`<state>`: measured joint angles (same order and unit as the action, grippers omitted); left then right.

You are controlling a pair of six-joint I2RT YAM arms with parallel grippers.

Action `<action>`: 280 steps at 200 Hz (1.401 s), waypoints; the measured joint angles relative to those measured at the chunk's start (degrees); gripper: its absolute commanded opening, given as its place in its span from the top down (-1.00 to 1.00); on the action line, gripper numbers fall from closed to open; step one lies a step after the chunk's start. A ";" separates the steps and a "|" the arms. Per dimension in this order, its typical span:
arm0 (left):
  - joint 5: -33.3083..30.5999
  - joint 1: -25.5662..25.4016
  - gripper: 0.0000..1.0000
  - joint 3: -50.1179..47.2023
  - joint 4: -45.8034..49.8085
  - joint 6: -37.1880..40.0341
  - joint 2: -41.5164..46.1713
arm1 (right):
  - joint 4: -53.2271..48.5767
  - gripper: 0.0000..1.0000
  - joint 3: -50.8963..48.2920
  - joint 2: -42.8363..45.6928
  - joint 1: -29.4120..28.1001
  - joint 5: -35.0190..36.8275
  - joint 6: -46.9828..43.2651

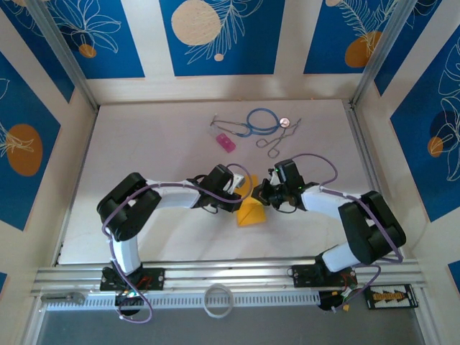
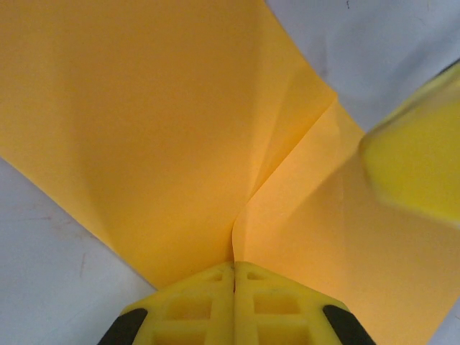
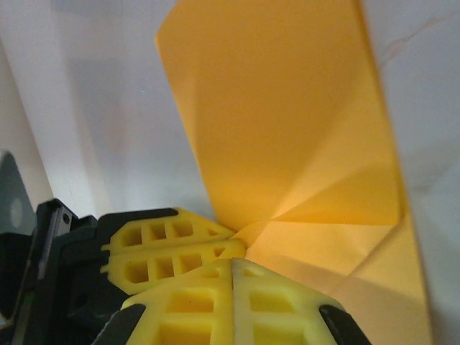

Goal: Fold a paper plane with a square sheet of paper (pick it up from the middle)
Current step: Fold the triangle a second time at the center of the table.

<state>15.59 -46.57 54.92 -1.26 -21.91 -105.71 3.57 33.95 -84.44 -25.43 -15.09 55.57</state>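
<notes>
The square sheet of paper (image 1: 253,214), plain orange-yellow, lies mostly flat, with folds, on the white table below the two grippers. My left gripper (image 1: 241,194) is shut on a raised crease near the sheet's middle, and the crease runs straight into its closed jaws (image 2: 234,264). The sheet (image 2: 158,144) spreads out to both sides of them. My right gripper (image 1: 261,192) is shut too (image 3: 234,260), a little apart from the left fingers (image 3: 172,248) and higher up. The sheet (image 3: 287,136) rises just behind its tips. No paper shows in its jaw seam.
At the back of the table (image 1: 144,144) lie a small pink block (image 1: 226,141), a blue stethoscope (image 1: 263,119) and metal forceps (image 1: 277,141). A white ring (image 1: 218,300) sits on the front rail. Patterned walls close in the sides.
</notes>
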 measured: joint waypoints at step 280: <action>8.46 -2.03 0.92 0.04 2.38 -12.33 8.59 | 5.07 1.00 -2.95 -6.23 -0.07 -1.51 1.97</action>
<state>24.05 -48.60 54.96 1.13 -34.24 -97.12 8.64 31.00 -90.67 -25.50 -16.60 57.54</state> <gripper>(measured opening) 0.051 0.057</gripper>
